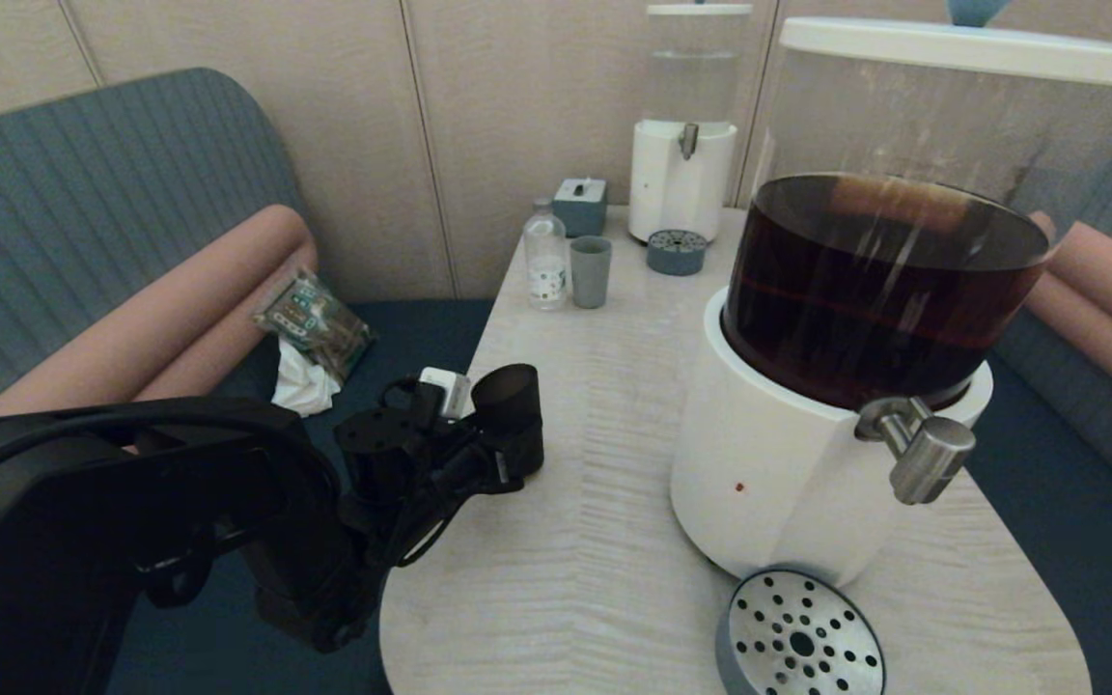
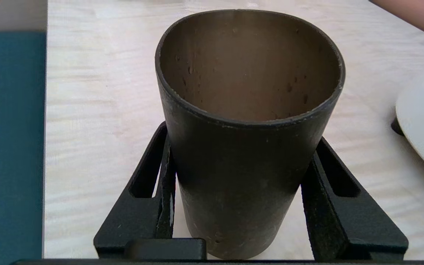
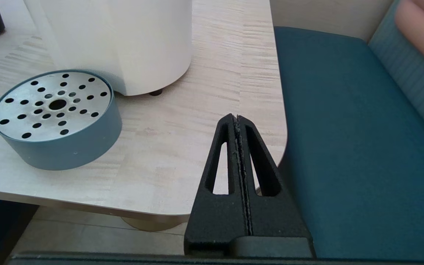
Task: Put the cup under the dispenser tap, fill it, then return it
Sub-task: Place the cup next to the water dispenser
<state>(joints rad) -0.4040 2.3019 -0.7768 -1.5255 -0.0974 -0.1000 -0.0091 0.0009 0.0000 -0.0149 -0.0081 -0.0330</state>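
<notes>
On my table [image 1: 595, 405] a drip tray [image 1: 800, 634] sits at six o'clock. Toward twelve stand a clear bottle [image 1: 545, 259] and a grey-green cup [image 1: 590, 271], just beside each other, then a small box [image 1: 580, 206], a second tray [image 1: 677, 252] and a clear dispenser [image 1: 683, 125]. A snack packet [image 1: 315, 321] and tissue [image 1: 302, 384] lie on the bench [image 1: 83, 222] at nine.

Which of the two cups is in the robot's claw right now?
The black cup, clamped in the left claw at the table's near-left edge. The grey-green cup stands untouched beside the bottle.

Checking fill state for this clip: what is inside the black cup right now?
The cup, clamped in the left gripper, shows only bare brownish inner wall with dark specks; no liquid is visible. Its bottom is hidden behind the near rim.
</notes>
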